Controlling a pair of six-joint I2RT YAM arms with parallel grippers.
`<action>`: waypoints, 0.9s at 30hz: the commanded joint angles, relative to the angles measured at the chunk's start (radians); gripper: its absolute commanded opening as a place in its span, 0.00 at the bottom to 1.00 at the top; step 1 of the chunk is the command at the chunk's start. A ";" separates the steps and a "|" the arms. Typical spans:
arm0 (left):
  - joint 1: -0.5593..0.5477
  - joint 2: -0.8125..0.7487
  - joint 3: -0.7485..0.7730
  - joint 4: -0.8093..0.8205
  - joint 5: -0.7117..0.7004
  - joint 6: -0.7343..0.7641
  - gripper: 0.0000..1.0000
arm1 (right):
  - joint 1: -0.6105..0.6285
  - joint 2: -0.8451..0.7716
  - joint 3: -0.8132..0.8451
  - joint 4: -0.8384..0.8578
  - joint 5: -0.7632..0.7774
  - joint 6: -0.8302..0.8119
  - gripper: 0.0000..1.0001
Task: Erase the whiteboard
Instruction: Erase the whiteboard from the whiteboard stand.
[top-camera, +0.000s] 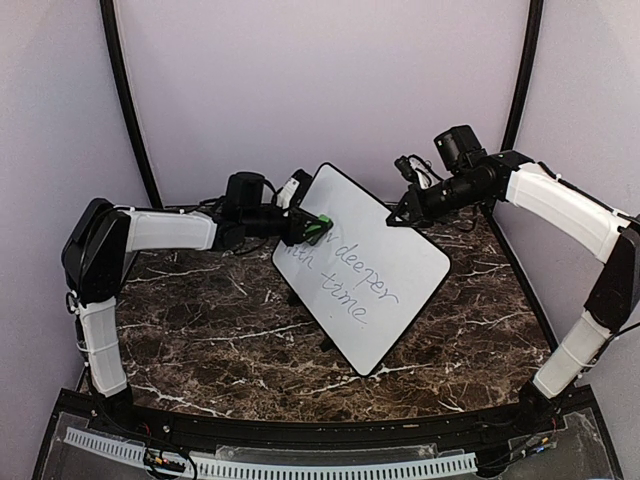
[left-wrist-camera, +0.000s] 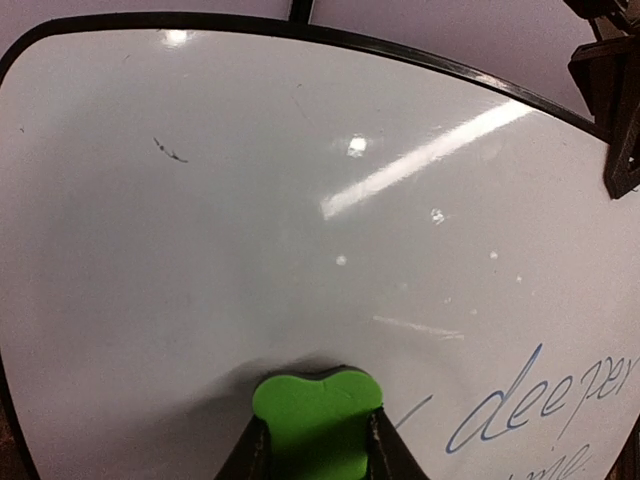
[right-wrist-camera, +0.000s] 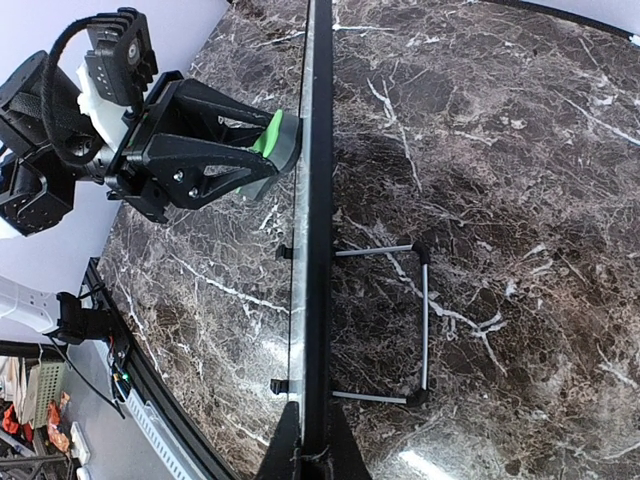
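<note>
Starting at the near side, the marble table (top-camera: 200, 330) carries the whiteboard (top-camera: 390, 300), which stands tilted on its wire stand (right-wrist-camera: 422, 320) near the table's middle, with one corner pointing toward the arm bases. The lower half of the whiteboard bears handwritten words (top-camera: 350, 280), reading in part "deeper" and "time"; none of these is wiped yet. Farther up, the left gripper (top-camera: 310, 228) is clamped on a green eraser (left-wrist-camera: 318, 420), whose pad presses against the board face just beside the start of the top line of writing. Beyond the eraser, the upper part of the board is white and glossy, apart from one small dark smudge (left-wrist-camera: 170, 152) near the far corner. At the far right edge, the right gripper (top-camera: 402, 212) is closed on the board's frame and steadies it. Judged from this state, the task has only just begun: the written lines and the smudge are left to wipe.
</note>
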 joint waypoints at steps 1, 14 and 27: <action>-0.019 0.000 -0.088 -0.005 -0.001 -0.009 0.00 | 0.044 0.002 -0.005 0.018 -0.083 -0.094 0.00; -0.021 -0.012 -0.128 0.026 0.001 -0.015 0.00 | 0.045 0.013 -0.001 0.017 -0.084 -0.092 0.00; -0.025 0.009 -0.058 -0.036 0.009 -0.004 0.00 | 0.044 0.020 0.003 0.015 -0.082 -0.094 0.00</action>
